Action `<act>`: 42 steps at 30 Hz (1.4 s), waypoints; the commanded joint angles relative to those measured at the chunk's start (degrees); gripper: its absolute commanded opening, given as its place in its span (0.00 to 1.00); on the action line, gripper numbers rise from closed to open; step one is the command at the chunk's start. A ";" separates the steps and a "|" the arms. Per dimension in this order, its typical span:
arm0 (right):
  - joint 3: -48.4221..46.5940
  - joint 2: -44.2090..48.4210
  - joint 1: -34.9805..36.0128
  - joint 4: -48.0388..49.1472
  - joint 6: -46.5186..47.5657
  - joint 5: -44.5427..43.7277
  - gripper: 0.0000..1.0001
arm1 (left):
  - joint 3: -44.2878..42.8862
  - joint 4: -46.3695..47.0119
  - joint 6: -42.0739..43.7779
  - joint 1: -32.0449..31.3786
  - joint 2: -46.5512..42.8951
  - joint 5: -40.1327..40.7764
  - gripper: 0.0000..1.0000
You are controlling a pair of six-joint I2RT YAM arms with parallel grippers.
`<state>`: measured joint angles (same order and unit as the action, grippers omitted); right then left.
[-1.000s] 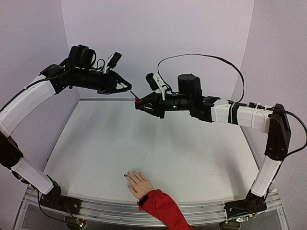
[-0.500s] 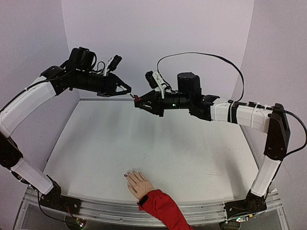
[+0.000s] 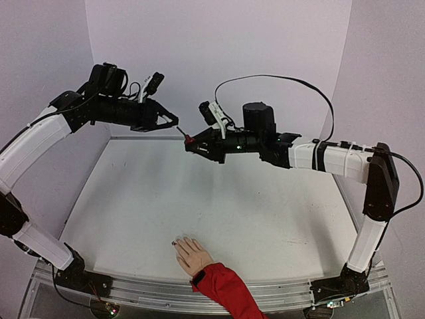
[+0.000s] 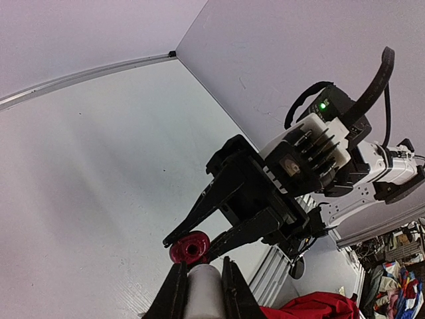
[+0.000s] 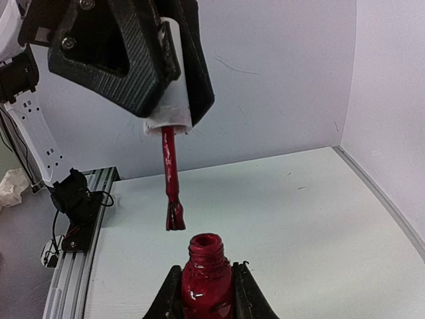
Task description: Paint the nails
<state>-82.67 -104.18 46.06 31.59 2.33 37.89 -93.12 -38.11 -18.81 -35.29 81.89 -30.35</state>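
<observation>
Above the far half of the table (image 3: 133, 199), the left gripper (image 3: 174, 123) is clamped tight on a white cap (image 5: 169, 109). Its red-coated brush (image 5: 174, 214) hangs just clear of the open bottle (image 5: 207, 279), which is pinched in the right gripper (image 3: 190, 141). The mannequin hand (image 3: 194, 254) lies at the near edge, well apart. Its nails (image 3: 178, 243) are too small to read the tint.

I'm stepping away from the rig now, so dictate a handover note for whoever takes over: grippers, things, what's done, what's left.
Left gripper: shut on the white cap, brush wet with red, hanging just above the open polish bottle.
Right gripper: shut on that bottle, raised off the table.
Mannequin hand: flat at the near edge, away from both arms.
Done: bottle opened, brush out.
Left: carry the brush to the nails and paint; their tint is too small to judge.
</observation>
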 commanded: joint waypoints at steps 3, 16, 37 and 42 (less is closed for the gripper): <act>-2.96 0.40 0.58 3.22 0.04 1.30 0.00 | -0.54 0.64 1.05 0.14 -1.37 -0.27 0.00; -3.27 0.62 0.92 3.23 0.69 2.13 0.00 | -0.38 0.71 1.14 0.09 -1.02 0.84 0.00; -3.98 0.05 1.00 3.24 0.75 1.65 0.00 | 0.66 0.64 1.76 0.13 -0.76 -0.46 0.00; -4.09 -0.12 1.08 3.21 0.77 1.83 0.00 | 0.77 0.65 1.76 0.13 -0.51 -0.75 0.00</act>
<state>-83.53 -104.27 46.70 31.59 2.68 38.26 -92.23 -38.11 -17.91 -35.29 81.82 -29.93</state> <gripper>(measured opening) 0.205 0.159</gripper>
